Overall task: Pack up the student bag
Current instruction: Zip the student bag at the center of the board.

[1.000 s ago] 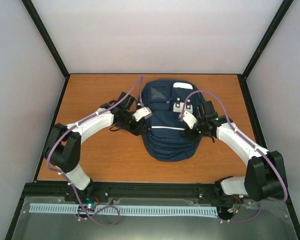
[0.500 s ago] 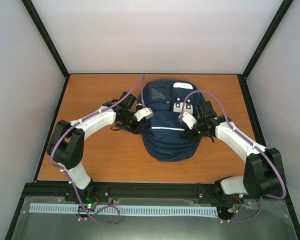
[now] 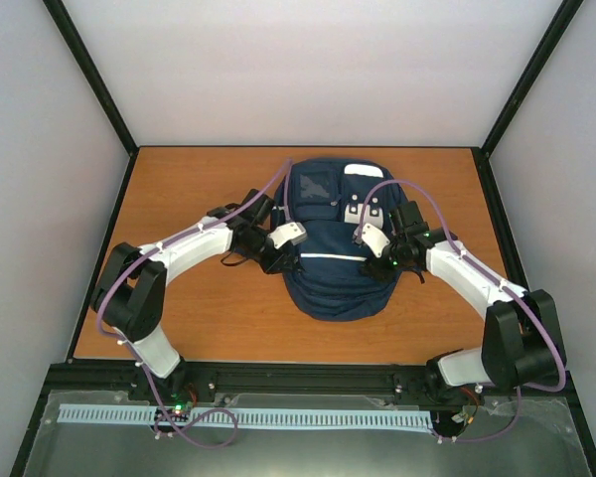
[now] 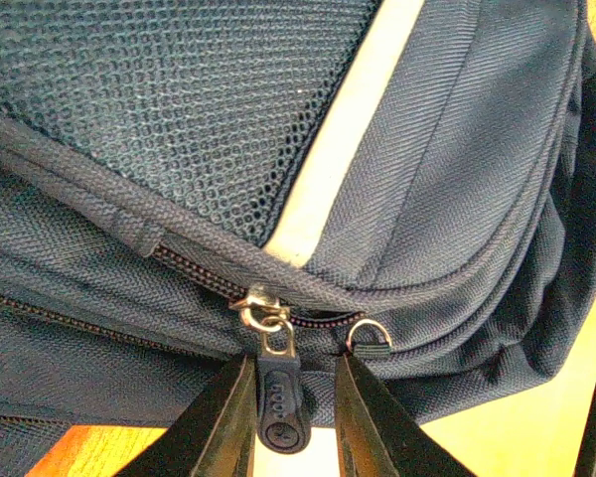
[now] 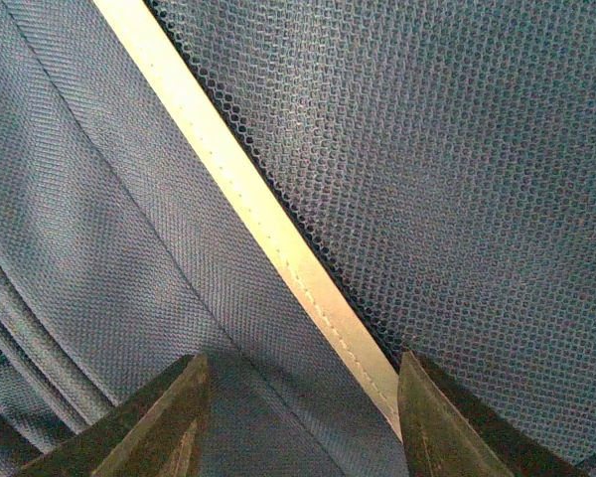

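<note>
The navy student bag (image 3: 338,283) lies flat in the middle of the table, with a thin white stripe and white label patches. My left gripper (image 3: 284,262) is at the bag's left edge. In the left wrist view the bag (image 4: 457,149) fills the frame and my left gripper (image 4: 293,417) has its jaws narrowly apart around a dark rubber zipper pull (image 4: 280,397). The pull lies against the left finger, with a gap to the right finger. My right gripper (image 3: 379,264) is over the bag's right side. In its wrist view the right gripper (image 5: 303,417) is open just over the fabric (image 5: 99,199), straddling the white stripe (image 5: 268,229).
The orange wooden table (image 3: 199,318) is ringed by a black frame and white walls. A small metal D-ring (image 4: 368,336) sits on the bag right of the zipper slider. Mesh pocket fabric (image 5: 457,179) lies beside the stripe.
My left gripper has shifted a little nearer and along the bag's left edge. My right gripper has stayed in place over the bag. The bag has not moved.
</note>
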Available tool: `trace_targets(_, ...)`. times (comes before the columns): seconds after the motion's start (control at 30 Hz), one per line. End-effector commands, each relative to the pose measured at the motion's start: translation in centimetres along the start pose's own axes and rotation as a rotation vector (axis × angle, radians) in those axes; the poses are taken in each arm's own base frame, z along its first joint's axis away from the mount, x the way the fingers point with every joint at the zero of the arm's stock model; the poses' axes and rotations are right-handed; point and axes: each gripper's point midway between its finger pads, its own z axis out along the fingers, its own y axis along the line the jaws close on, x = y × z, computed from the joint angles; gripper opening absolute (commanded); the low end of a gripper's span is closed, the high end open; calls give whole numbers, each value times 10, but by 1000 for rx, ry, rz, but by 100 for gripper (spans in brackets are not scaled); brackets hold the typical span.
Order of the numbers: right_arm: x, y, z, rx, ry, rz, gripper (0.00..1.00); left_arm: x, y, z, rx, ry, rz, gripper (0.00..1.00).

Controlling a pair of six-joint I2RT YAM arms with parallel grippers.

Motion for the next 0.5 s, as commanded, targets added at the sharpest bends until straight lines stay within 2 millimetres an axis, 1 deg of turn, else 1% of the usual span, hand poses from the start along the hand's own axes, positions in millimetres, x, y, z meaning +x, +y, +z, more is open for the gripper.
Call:
trace_targets(0.0,-1,3,4,-12,2,-4,54,0,-2,-4,-26,1,-2,24)
trace_targets(0.13,-1,2,3,-9,2,-2,54,1,4,-5,-68,10,-23,17)
trace_targets(0.2,0,2,3,-8,4,-1,54,1,5,-7,-80,8,-31,11)
trace_targets(0.27,0,2,4,-10,6,0,54,1,3,-9,-77,7,-39,1)
trace_targets(0.37,2,2,7,-18,15,3,54,3,-7,-9,-44,20,-55,1)
trace_targets(0.47,4,2,10,-21,25,4,54,5,-25,-7,4,39,-53,1)
